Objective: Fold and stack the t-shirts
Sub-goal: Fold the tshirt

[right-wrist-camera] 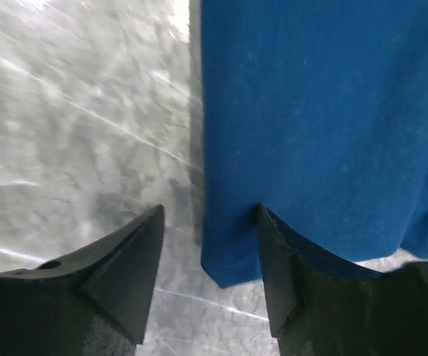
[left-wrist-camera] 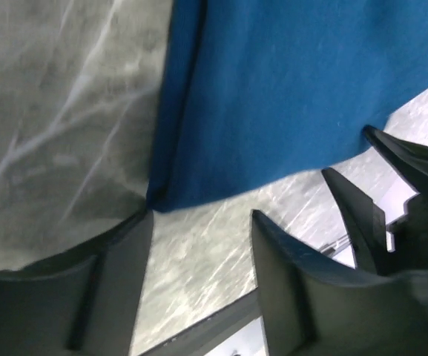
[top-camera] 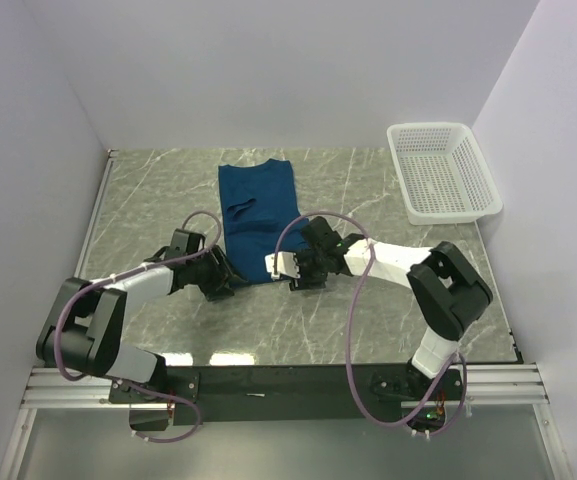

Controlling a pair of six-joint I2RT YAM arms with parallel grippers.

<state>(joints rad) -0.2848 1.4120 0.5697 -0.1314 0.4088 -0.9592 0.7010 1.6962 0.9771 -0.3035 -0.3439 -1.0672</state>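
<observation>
Soft, even overhead light fills the scene, and a pale glare patch sits on the marble tabletop (top-camera: 218, 357) at its near edge. Both wrist views are blurred, with streaky glare and faint shadow beside the t-shirt (right-wrist-camera: 317, 133).

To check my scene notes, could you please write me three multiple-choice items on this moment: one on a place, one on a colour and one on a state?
1. Where on the table does the white basket stand?
A. far right corner
B. near left corner
C. on top of the folded cloth

2. What colour is the t-shirt?
A. red
B. blue
C. white

3. How do the right arm's fingers stand?
A. pressed together
B. apart, at a near corner of the flat-lying t-shirt
C. closed on a rim

Answers:
1 A, the top view shows it by the far right wall.
2 B, every view shows blue cloth.
3 B, the right wrist view shows a gap between them with the corner in it.
</observation>
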